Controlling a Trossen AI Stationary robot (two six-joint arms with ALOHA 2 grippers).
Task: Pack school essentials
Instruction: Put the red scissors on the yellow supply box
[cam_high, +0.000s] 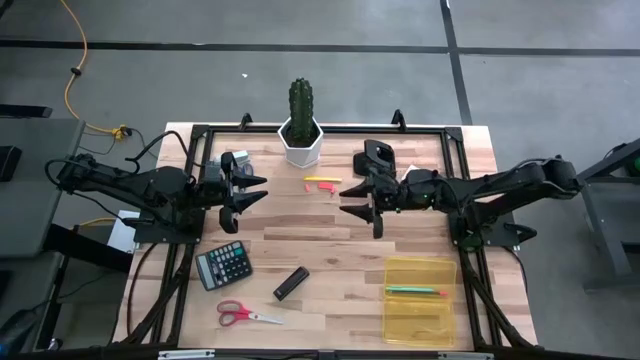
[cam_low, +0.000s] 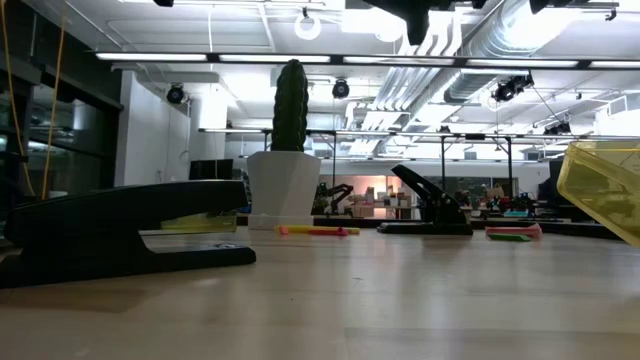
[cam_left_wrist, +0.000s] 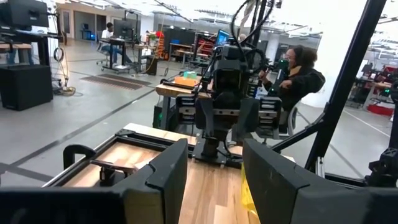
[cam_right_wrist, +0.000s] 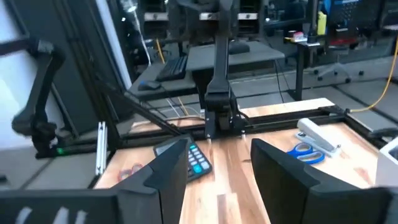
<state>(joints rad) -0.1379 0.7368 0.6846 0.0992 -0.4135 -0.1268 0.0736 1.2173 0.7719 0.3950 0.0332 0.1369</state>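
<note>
Both grippers hang level above the table's middle, facing each other, open and touching nothing: my left gripper (cam_high: 258, 192) (cam_left_wrist: 214, 180) and my right gripper (cam_high: 345, 199) (cam_right_wrist: 221, 180). Red and yellow pens (cam_high: 322, 183) (cam_low: 318, 231) lie on the wood between them, toward the far edge. Green and red pens (cam_high: 415, 291) lie inside a clear yellow box (cam_high: 420, 328) at the near right. Red-handled scissors (cam_high: 248, 315) lie flat near the front edge. Blue-handled scissors (cam_right_wrist: 308, 151) lie by a white stapler (cam_right_wrist: 317, 134) at the far left.
A potted cactus (cam_high: 301, 125) stands at the far middle, a black hole punch (cam_high: 378, 155) to its right. A black calculator (cam_high: 222, 265) and a black stapler (cam_high: 290, 283) (cam_low: 120, 235) lie near left of centre. A person (cam_left_wrist: 298, 74) sits beyond the table.
</note>
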